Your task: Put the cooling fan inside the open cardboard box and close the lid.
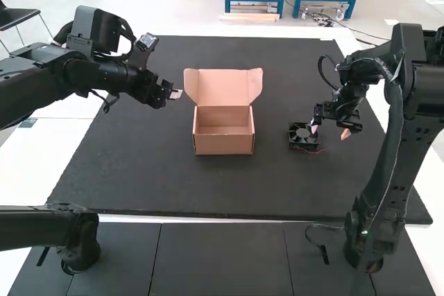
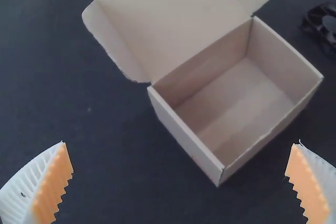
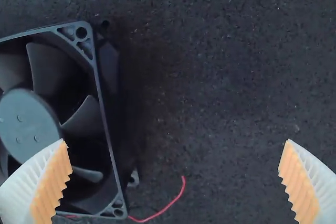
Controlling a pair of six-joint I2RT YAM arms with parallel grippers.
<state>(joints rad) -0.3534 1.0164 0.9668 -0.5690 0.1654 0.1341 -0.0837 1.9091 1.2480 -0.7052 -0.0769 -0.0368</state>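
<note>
A brown cardboard box (image 1: 223, 129) sits near the middle of a black mat (image 1: 139, 171) that covers most of a white desk (image 1: 28, 164). The box is open and nothing shows on its inside floor. Its lid (image 1: 223, 86) stands upright at the far edge, with a small rounded flap at each side.

The cooling fan (image 1: 304, 134), black and square-framed, lies flat on the mat to the right of the box, near it but apart. A thin red wire (image 3: 168, 205) curls out from one corner of its frame.

The left arm reaches in from the left, and the left pincer (image 1: 170, 93) is high above the mat, well short of the box. Its white ribbed fingers with orange pads are spread wide and hold nothing.

The right pincer (image 1: 329, 126) points down over the fan's right side. Its fingers are apart, one over the fan's frame and the other over bare mat beside it.
</note>
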